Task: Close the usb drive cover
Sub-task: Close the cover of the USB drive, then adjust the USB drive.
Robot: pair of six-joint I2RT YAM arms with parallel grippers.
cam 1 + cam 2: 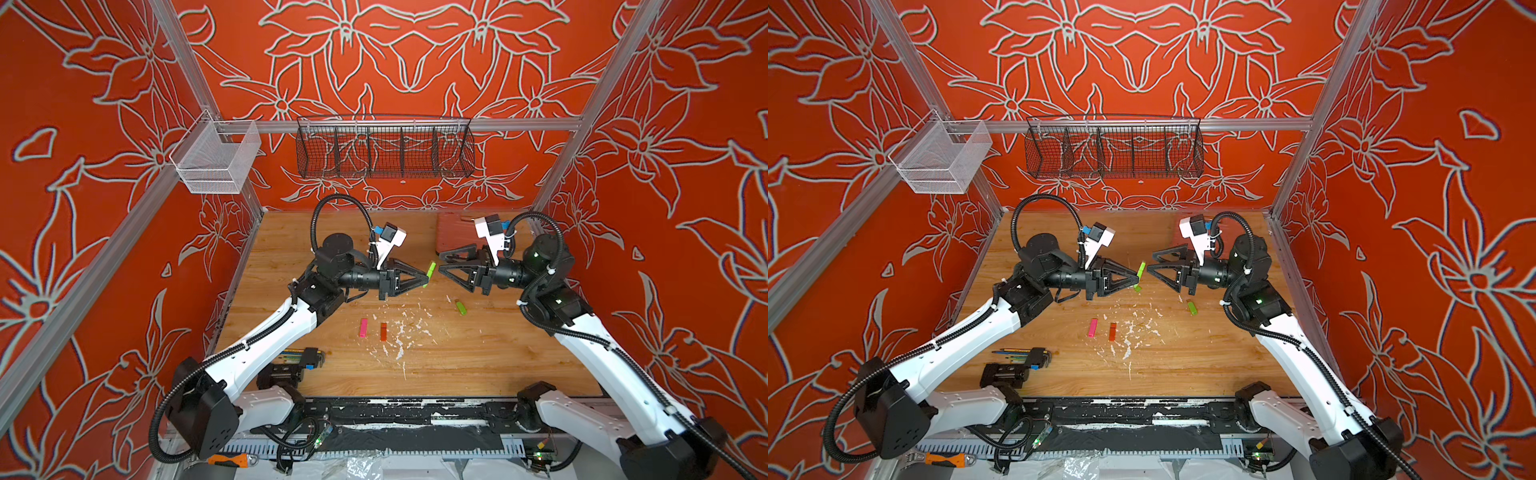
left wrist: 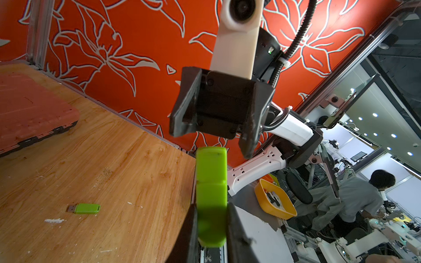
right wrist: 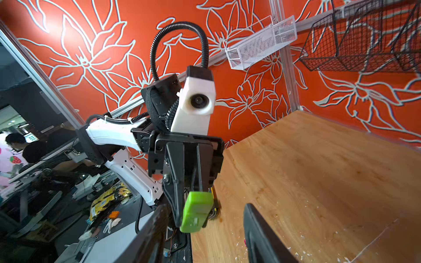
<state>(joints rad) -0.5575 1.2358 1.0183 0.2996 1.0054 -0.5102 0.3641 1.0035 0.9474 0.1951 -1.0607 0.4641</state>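
Observation:
My left gripper (image 1: 426, 279) (image 2: 211, 210) is shut on a bright green usb drive (image 1: 431, 271) (image 1: 1140, 271) (image 2: 211, 180), held above the middle of the wooden table. The drive sticks out past the fingertips. A seam crosses its body, and no metal plug shows, so the cover sits on the end. My right gripper (image 1: 441, 264) (image 1: 1149, 262) (image 3: 206, 207) faces it from a short distance. It stands open with nothing between its fingers and does not touch the usb drive (image 3: 197, 211).
A second green drive (image 1: 460, 306) (image 2: 85, 208) with a bare metal plug lies on the table under the right arm. A pink drive (image 1: 363, 327) and an orange one (image 1: 383, 331) lie nearer the front. A red case (image 1: 455, 232) sits at the back, tools (image 1: 303, 357) at front left.

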